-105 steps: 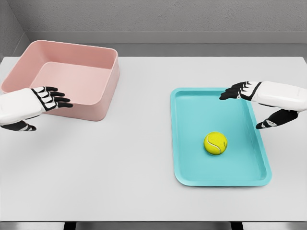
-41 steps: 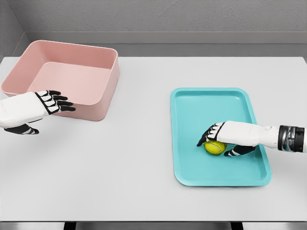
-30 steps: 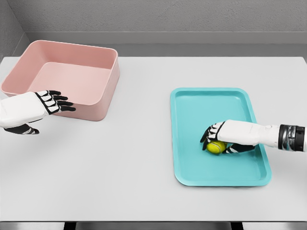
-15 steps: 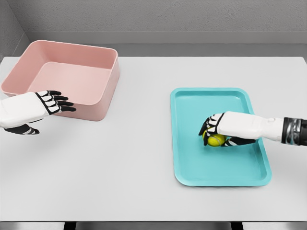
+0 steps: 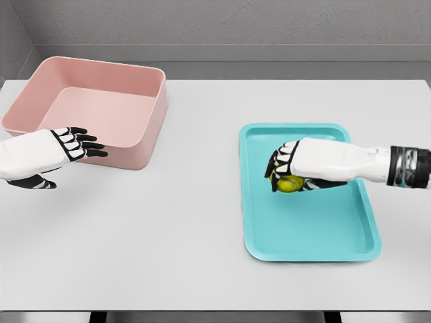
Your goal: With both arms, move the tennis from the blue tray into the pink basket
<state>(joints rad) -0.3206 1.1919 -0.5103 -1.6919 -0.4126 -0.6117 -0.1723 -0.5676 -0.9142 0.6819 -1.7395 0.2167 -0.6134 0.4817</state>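
A yellow tennis ball [image 5: 289, 184] is held above the blue tray [image 5: 306, 229], mostly covered by my right hand [image 5: 286, 169], whose fingers are curled over it from above. The ball hangs over the tray's upper left part. My left hand [image 5: 79, 144] hovers at the far left, fingers spread and empty, just in front of the pink basket [image 5: 94, 108]. The basket stands at the table's back left and has nothing in it.
The white table [image 5: 202, 222] lies between the basket and the tray. A grey wall runs behind the table's back edge.
My right hand came down onto the ball, closed on it, then lifted it and carried it up and to the left over the tray. The left hand has barely moved.
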